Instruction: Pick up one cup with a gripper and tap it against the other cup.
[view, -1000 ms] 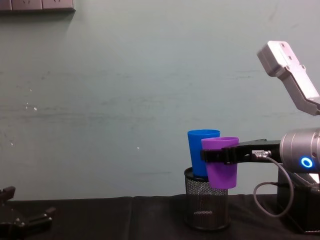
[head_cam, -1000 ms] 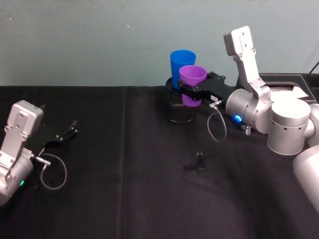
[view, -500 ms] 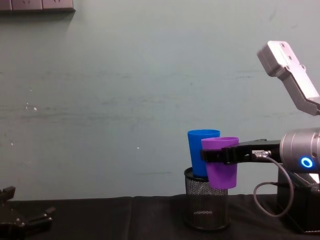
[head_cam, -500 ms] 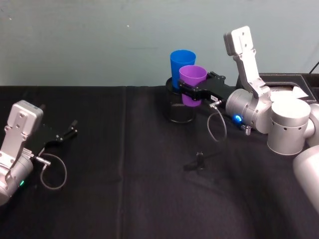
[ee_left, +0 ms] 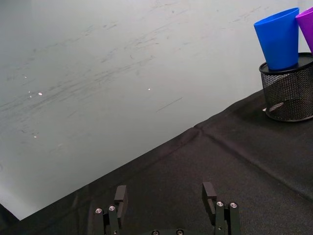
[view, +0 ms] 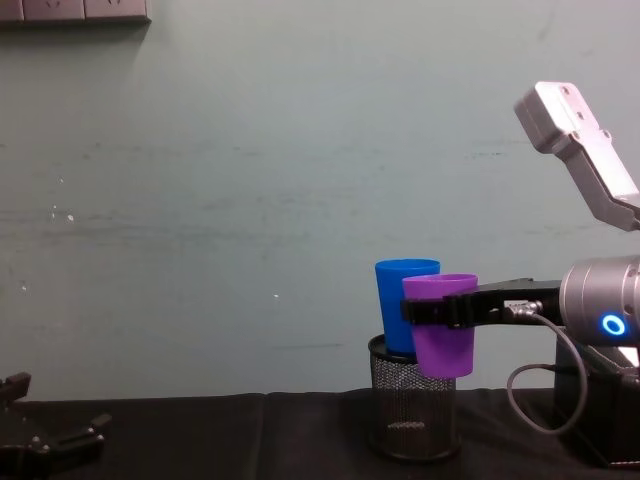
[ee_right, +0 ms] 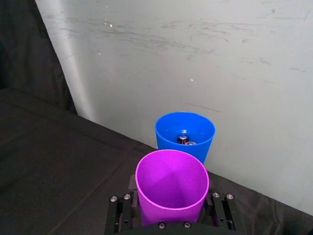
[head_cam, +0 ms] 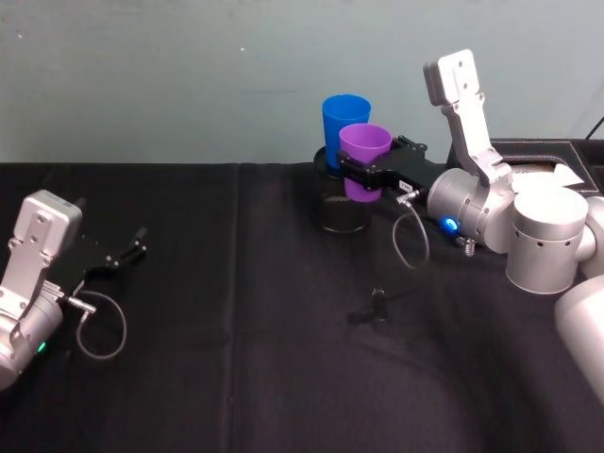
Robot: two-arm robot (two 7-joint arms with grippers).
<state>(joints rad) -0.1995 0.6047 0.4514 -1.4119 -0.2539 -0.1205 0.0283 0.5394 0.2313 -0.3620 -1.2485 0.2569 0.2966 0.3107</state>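
Note:
The purple cup (head_cam: 363,159) (view: 441,325) (ee_right: 171,186) hangs upright in the air, with my right gripper (head_cam: 360,174) (view: 432,311) (ee_right: 171,218) shut on its sides. Just behind it the blue cup (head_cam: 343,121) (view: 405,305) (ee_right: 185,134) (ee_left: 279,37) stands on an upturned black wire-mesh pen holder (head_cam: 340,203) (view: 412,410) (ee_left: 288,93). Whether the two cups touch I cannot tell. Small objects lie inside the blue cup. My left gripper (head_cam: 132,247) (ee_left: 167,196) rests open far off at the table's left, holding nothing.
A black cloth covers the table (head_cam: 236,359). A small dark object (head_cam: 377,302) lies on the cloth in front of the holder. A dark box (head_cam: 543,156) sits at the back right behind my right arm. A pale wall (view: 250,200) stands close behind the cups.

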